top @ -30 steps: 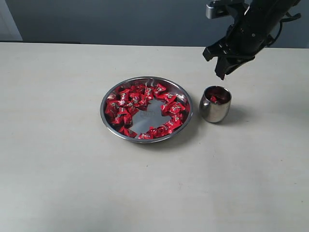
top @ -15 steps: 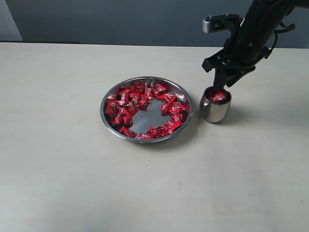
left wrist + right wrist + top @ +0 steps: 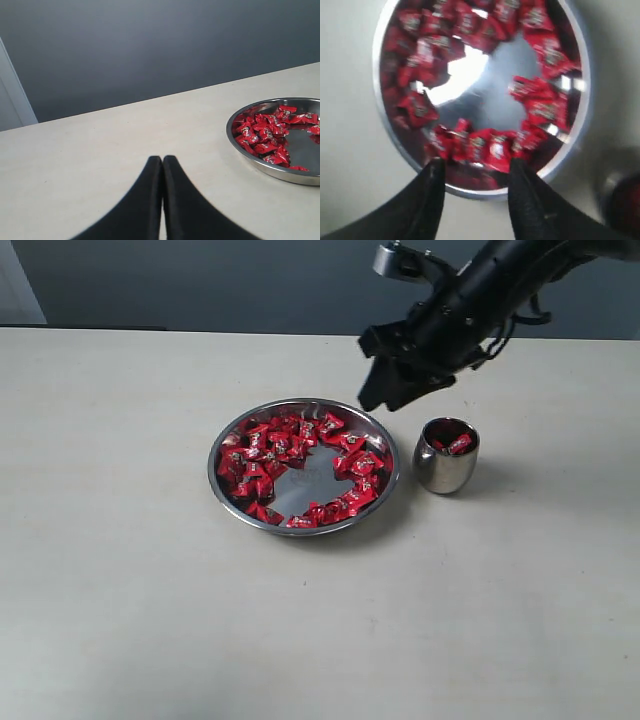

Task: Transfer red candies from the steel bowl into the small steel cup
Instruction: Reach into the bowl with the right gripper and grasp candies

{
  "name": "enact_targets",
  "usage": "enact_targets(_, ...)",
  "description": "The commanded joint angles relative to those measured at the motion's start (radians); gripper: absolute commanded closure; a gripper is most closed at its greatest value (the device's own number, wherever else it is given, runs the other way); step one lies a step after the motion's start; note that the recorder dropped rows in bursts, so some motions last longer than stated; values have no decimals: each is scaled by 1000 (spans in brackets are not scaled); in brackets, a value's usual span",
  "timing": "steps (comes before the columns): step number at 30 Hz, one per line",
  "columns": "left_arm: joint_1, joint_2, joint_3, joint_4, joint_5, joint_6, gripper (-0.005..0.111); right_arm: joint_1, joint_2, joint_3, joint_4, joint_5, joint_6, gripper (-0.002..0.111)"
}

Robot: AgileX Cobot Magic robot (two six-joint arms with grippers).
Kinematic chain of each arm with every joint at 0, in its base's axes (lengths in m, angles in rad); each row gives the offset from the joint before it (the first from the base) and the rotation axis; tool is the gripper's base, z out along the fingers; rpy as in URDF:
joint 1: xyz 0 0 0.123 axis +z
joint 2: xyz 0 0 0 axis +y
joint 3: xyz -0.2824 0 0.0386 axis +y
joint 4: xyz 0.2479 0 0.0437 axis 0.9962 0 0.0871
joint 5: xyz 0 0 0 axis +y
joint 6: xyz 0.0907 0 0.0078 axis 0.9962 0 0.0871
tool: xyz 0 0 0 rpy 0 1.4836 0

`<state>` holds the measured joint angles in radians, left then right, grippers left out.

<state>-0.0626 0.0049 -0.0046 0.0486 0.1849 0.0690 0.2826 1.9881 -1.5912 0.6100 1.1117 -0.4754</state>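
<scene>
Right end effector (image 3: 372, 398) hangs open and empty above the edge of the one steel bowl (image 3: 222, 490). Left end effector (image 3: 162, 160) is shut tight. Many shiny red candies (image 3: 262, 455) lie in a ring in the bowl. One small steel cup (image 3: 445, 475) stands just beside it on the counter (image 3: 120, 590), with a few candies inside.

steel bowl (image 3: 213, 468): one, below the right claw (image 3: 474, 165)
small steel cup (image 3: 445, 472): one, near that claw, beside the bowl
red candies (image 3: 268, 447) in the bowl: roughly thirty, overlapping, exact count unclear
red candies in the cup: at least two showing
claws: two, counting the left claw (image 3: 162, 159)
</scene>
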Motion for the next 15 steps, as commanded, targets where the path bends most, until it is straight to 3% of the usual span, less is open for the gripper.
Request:
enact_targets(1,1,-5,5,-2,-5,-2,105,155,-1,0,45,-227,-85,68)
enact_targets(6,1,-5,5,-2,-5,-2,105,286,89,0,39,-390,-90,68)
enact_targets(15,1,-5,5,-2,-5,-2,105,300,243,0,39,-414,-90,68)
